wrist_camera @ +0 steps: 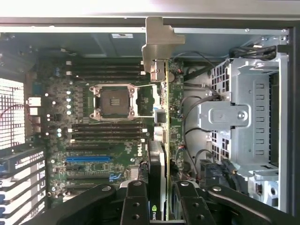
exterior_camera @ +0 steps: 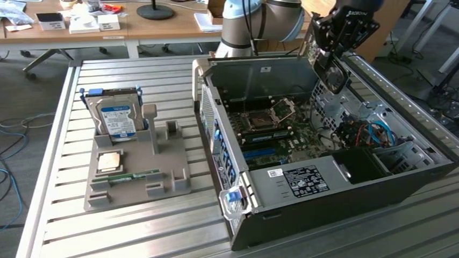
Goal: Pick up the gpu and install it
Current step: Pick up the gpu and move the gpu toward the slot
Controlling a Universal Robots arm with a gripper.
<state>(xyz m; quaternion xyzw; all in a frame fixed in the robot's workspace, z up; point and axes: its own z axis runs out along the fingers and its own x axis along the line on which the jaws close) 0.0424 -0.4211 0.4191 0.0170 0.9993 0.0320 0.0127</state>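
The gpu (exterior_camera: pixel 334 75) hangs upright, dark face and fan showing, over the back part of the open computer case (exterior_camera: pixel 401 183), above the motherboard (exterior_camera: pixel 276 134). My gripper (exterior_camera: pixel 330 54) is shut on its upper edge. In the wrist view the gpu (wrist_camera: pixel 161 117) is seen edge-on, its silvery end bracket (wrist_camera: pixel 157 42) pointing toward the case's rear wall. The black fingers (wrist_camera: pixel 136 201) clamp the card from both sides. The card floats above the board near the CPU socket (wrist_camera: pixel 115 101), apart from the blue slot (wrist_camera: pixel 89 159).
A grey holder (exterior_camera: pixel 172 177) on the slatted table carries a blue-labelled hard drive (exterior_camera: pixel 118 121), a processor (exterior_camera: pixel 109 161) and a RAM stick (exterior_camera: pixel 136 176). Inside the case are a metal drive cage (wrist_camera: pixel 243 117) and cables (exterior_camera: pixel 373 131). A desk with clutter stands behind.
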